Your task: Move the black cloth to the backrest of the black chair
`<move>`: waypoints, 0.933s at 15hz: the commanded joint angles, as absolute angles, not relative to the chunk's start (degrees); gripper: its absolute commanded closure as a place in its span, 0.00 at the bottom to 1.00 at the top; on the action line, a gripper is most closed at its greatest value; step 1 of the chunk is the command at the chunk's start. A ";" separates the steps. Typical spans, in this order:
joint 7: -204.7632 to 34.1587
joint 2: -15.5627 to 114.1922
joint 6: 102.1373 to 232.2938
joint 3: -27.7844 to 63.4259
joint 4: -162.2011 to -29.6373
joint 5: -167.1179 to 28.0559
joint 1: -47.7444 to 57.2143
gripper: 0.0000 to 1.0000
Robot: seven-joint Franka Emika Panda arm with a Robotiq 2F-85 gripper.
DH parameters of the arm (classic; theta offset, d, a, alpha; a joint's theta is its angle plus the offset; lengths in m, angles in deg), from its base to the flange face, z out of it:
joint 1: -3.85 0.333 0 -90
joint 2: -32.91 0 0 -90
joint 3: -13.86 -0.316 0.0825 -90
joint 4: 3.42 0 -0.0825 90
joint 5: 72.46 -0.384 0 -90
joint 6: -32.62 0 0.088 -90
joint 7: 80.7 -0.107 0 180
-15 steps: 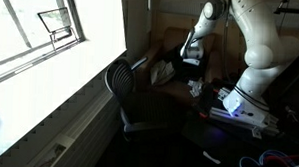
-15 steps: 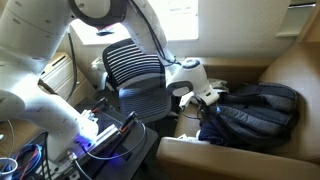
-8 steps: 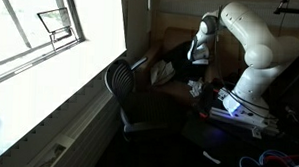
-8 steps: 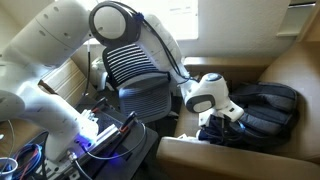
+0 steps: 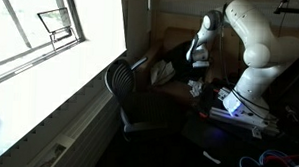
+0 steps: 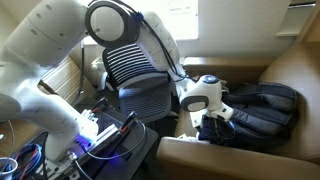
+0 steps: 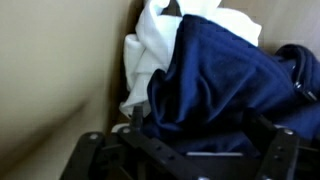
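Dark navy-black crumpled cloth (image 7: pixel 215 90) lies on the tan sofa (image 6: pixel 290 60), touching a white fabric (image 7: pixel 148 55). Gripper (image 7: pixel 185 155) hovers just above, jaws apparently spread, holding nothing. Risk: a shallow pinch catches the white fabric too, or drops the cloth short of the black slatted chair (image 6: pixel 135 70).

Office or lab corner, as far as I can see.
To my left is a bright window (image 5: pixel 36 30); nearby are a black mesh office chair (image 6: pixel 135 70), a backpack (image 6: pixel 255 108) on a tan couch (image 6: pixel 295 65), and loose cables (image 5: pixel 267 163) at near right.
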State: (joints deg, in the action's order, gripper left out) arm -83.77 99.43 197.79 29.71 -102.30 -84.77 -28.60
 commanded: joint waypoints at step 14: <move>-60.43 106.61 193.48 13.07 -98.30 -80.45 -40.57 0.00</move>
